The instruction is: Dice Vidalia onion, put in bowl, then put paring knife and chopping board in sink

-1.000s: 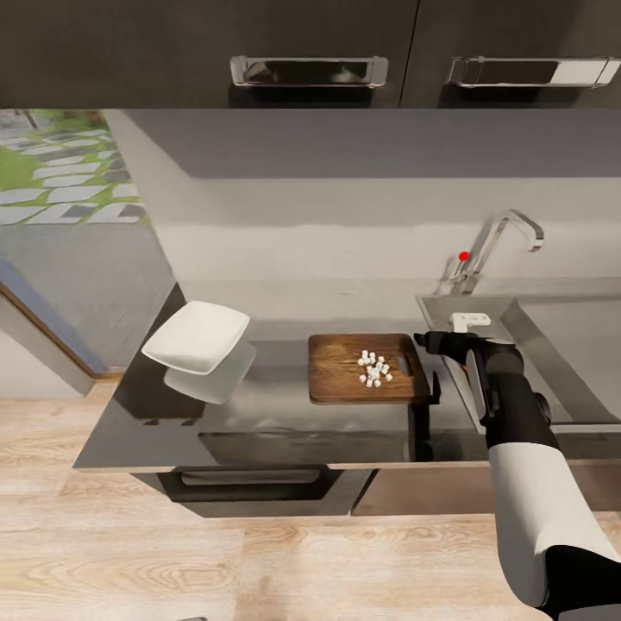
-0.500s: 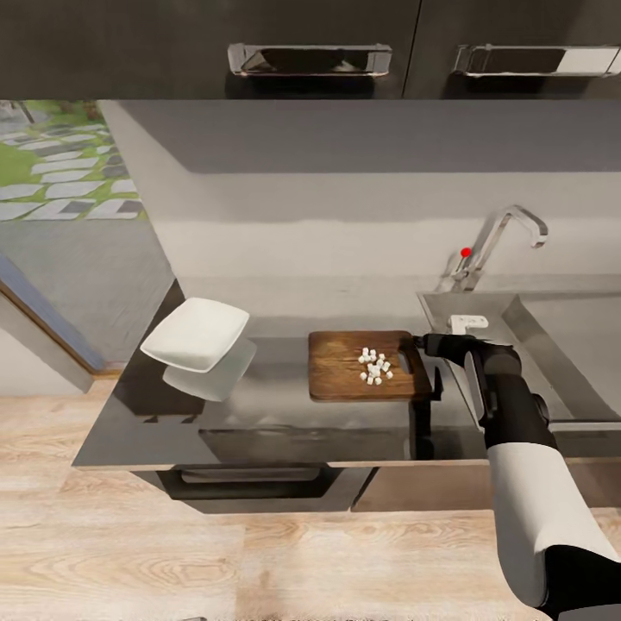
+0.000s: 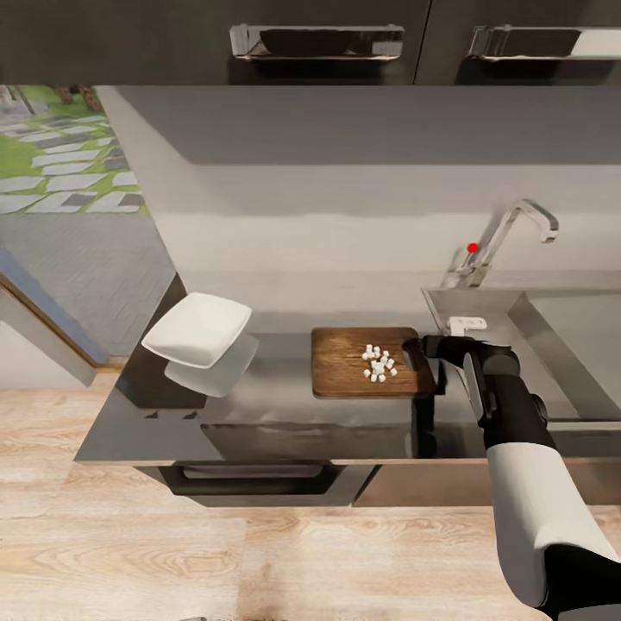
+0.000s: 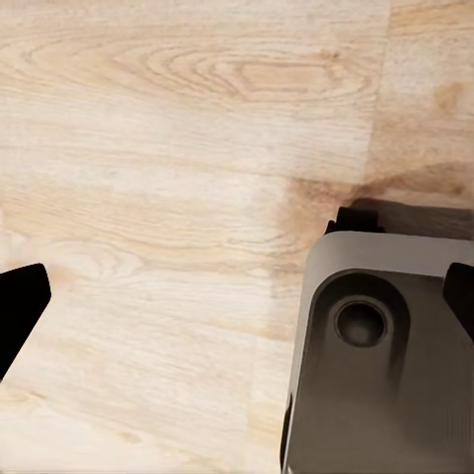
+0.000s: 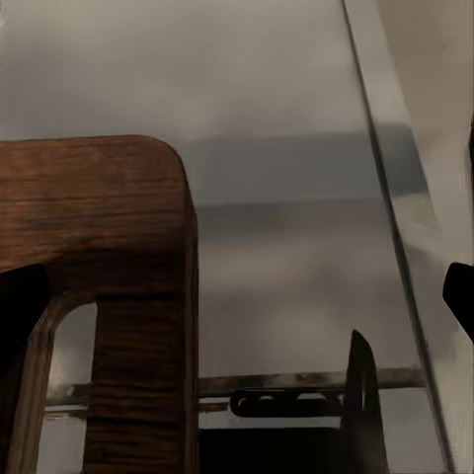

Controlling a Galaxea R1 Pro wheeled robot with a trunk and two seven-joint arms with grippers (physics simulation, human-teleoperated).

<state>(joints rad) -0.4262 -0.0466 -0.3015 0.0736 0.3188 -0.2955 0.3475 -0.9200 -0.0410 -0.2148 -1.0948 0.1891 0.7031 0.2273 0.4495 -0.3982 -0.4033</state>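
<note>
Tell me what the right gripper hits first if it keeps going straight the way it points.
Most likely the chopping board: the right gripper sits at its handle end, fingers spread, with the slotted end directly ahead in the wrist view. Whether it touches the board cannot be told.

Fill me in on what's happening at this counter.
The right gripper is at the handle end of the chopping board, jaws apart around its slotted end. Diced onion sits on the board, not yet in the bowl at the countertop's left end. The sink is right of the board.
</note>
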